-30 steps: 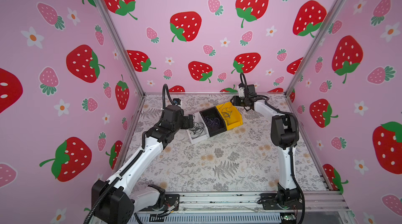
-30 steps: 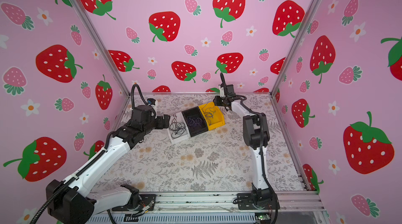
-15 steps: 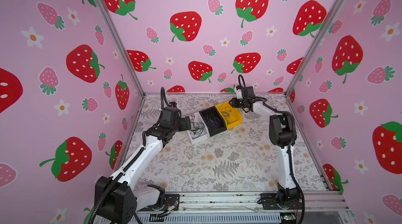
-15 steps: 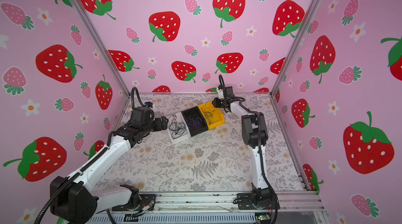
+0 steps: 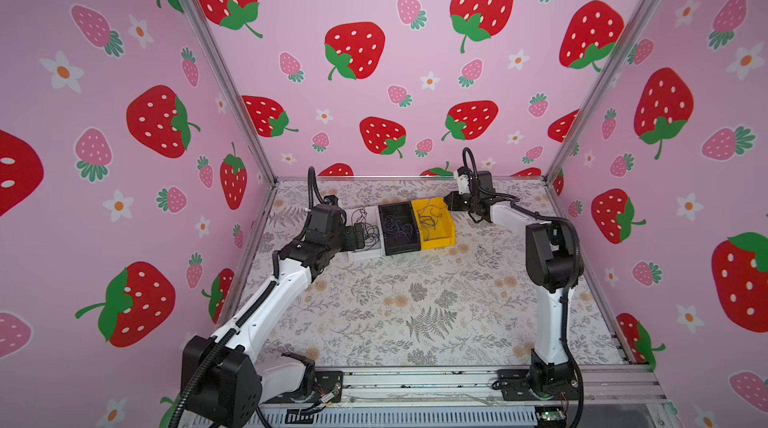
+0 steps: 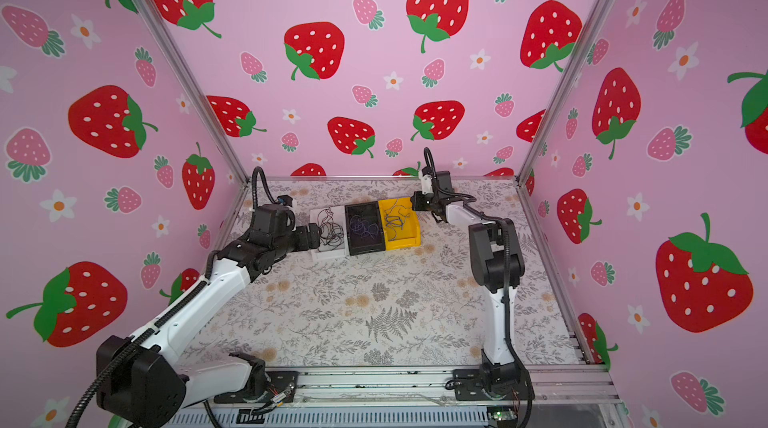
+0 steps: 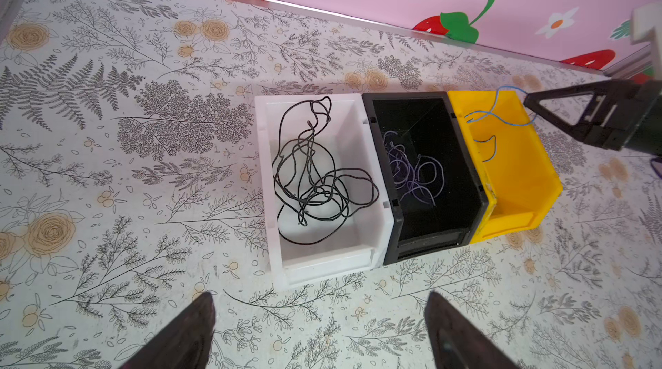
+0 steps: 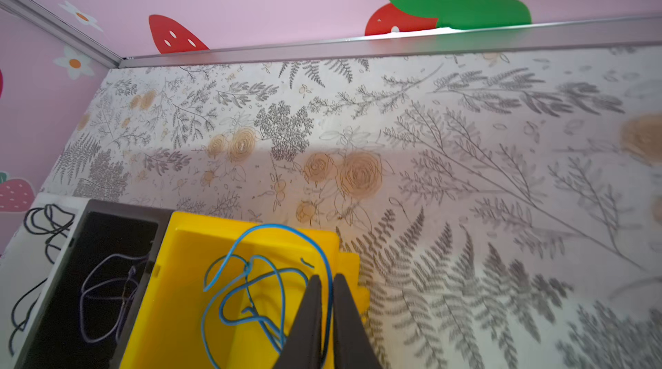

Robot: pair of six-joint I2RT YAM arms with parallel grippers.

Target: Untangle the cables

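Three cables lie curled in a row of bins. The black cable (image 7: pixel 315 177) (image 5: pixel 370 226) is in the white bin (image 7: pixel 372 156), the purple cable (image 7: pixel 412 174) (image 6: pixel 365 226) in the black bin (image 7: pixel 404 97), and the blue cable (image 8: pixel 276 226) (image 7: pixel 494 113) in the yellow bin (image 8: pixel 186 277). My left gripper (image 7: pixel 320 294) (image 5: pixel 362 235) stands open and holds nothing, just short of the white bin's front. My right gripper (image 8: pixel 326 277) (image 5: pixel 446 199) sits at the yellow bin's far corner, shut on a strand of the blue cable that runs between its fingers.
The bins stand side by side near the back of the flowered table (image 5: pixel 415 301). The back wall's metal rail (image 8: pixel 394 43) runs close behind them. In both top views the right arm's elbow (image 5: pixel 548 255) stands tall to the right of the bins.
My right gripper's jaws have come together on the blue cable at the yellow bin's corner. The left gripper has stayed open, nearly still, by the white bin.
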